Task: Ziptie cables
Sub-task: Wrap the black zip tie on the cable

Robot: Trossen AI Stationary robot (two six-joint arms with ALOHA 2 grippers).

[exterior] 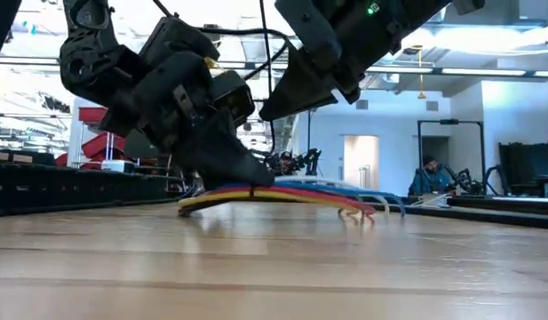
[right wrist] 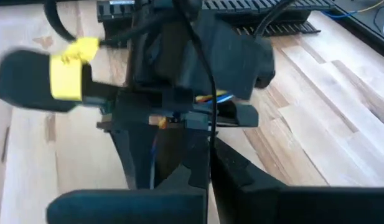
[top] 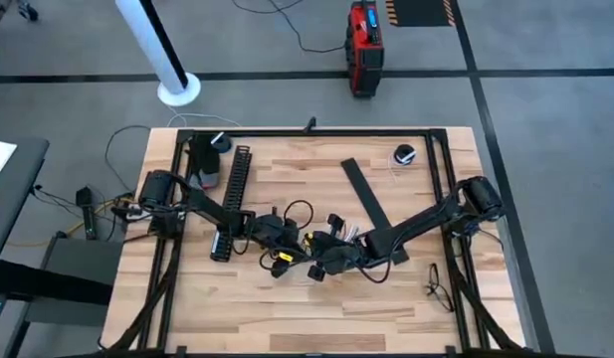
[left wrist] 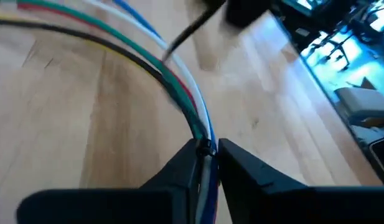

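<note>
The desk [top: 287, 318] has bare wood along its near edge, from about 5 to 7 o'clock of the two tools, and more open wood at the far middle, toward 12 o'clock. At 10 o'clock from the centre lies a long slotted black channel [top: 236, 186]; at 2 o'clock a flat black strip [top: 367, 203] runs slantwise, with a small round black object [top: 404, 154] beyond it near the far edge. A pair of glasses [top: 438, 288] sits close to the right edge.

Both arms meet at the middle of the desk. The left tool [left wrist: 208, 163] is pressed together on the cables [left wrist: 179, 93], which fan out from its tips as green, red, white, blue and black strands. From table height the cables [exterior: 282, 194] arch just above the wood, yellow, red and blue, under the left tool.

The right tool [right wrist: 201, 163] hangs just beside the left one, its fingers nearly together with one thin black strand between them; whether it truly grips cannot be told.
</note>
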